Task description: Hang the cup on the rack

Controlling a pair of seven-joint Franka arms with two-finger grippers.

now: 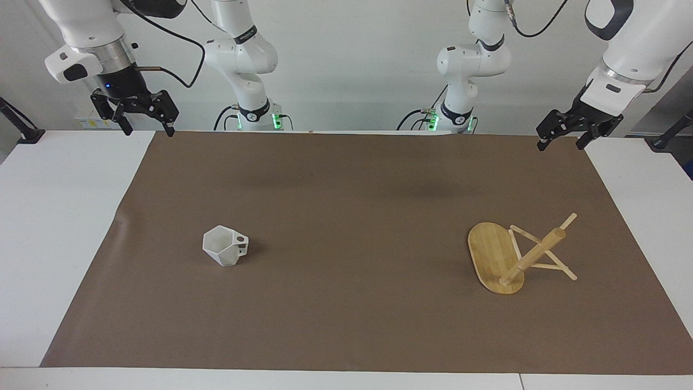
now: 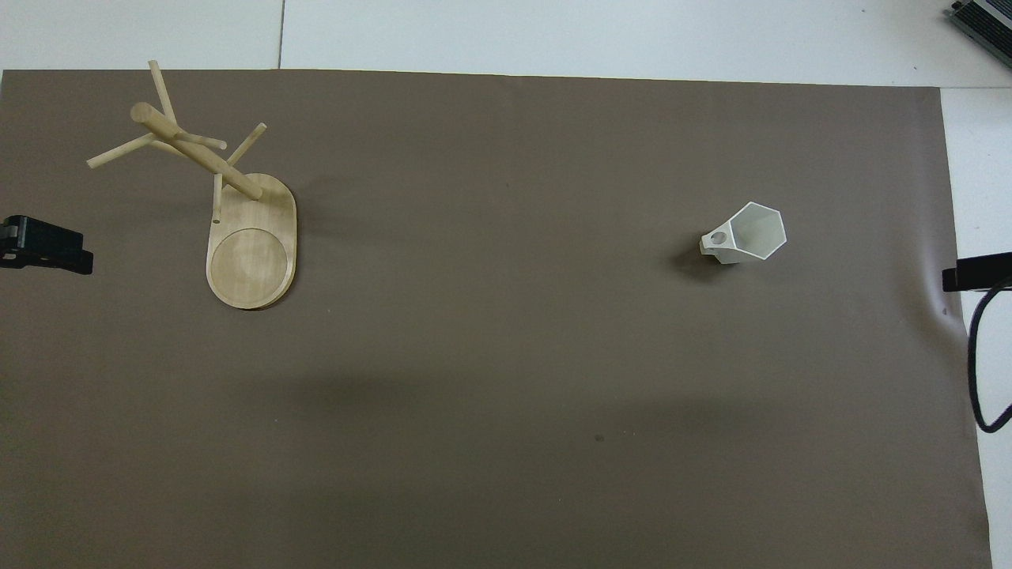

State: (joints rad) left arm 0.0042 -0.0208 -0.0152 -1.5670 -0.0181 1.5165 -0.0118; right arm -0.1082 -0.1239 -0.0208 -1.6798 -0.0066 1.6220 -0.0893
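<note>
The white faceted cup (image 1: 224, 246) stands rim up on the brown mat toward the right arm's end of the table, its holed handle pointing toward the rack. It also shows in the overhead view (image 2: 747, 233). The bamboo rack (image 1: 495, 257) rests on its oval base toward the left arm's end, with its post and thin pegs bare; it shows in the overhead view too (image 2: 253, 237). My right gripper (image 1: 147, 129) is open and empty, raised beside the middle of the mat's right-arm end. My left gripper (image 1: 562, 143) is open and empty, raised over the middle of the mat's left-arm end.
The brown mat (image 1: 346, 216) covers most of the white table (image 1: 59, 227). White margins lie at both ends. A black cable (image 2: 976, 356) hangs by the right arm's end. Parts of both hands show at the overhead view's edges.
</note>
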